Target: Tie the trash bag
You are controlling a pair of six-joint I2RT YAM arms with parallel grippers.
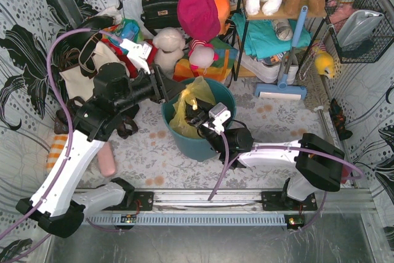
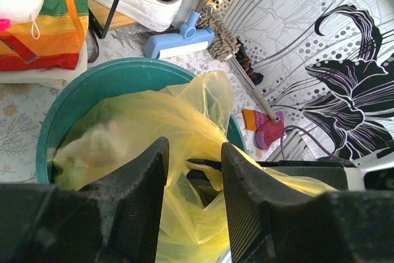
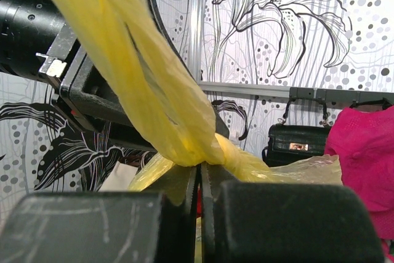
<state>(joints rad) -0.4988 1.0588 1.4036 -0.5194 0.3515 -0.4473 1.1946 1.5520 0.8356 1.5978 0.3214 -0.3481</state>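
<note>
Risk first: the right hand (image 3: 198, 173) is clamped tight on a twisted neck of the trash bag (image 3: 154, 84). The film is thin, so a hard pull away from the bin (image 1: 209, 146) could, in my judgement, tear the plastic at the pinch. It could also let the strand slide out between the fingers (image 3: 277, 220) and undo the twist. A second risk lies with the left hand (image 2: 194, 152), whose jaws stand part-way apart and grip nothing. If they close on a loose single layer and not a gathered bunch, the two ends would be uneven and a knot would likely slip. Third, both hands work very near each other over the bin mouth, so a crossing move could knock them together or drag the bin across the table (image 1: 148, 152). Position: the bag sits inside the bin, its upper part drawn up above the rim. The twisted strand touches the right hand's fingertips and rises from them toward the left hand. Beneath and just ahead of the left hand lies a billowed fold of the bag, visible through the gap in its jaws; whether it touches them cannot be told.
</note>
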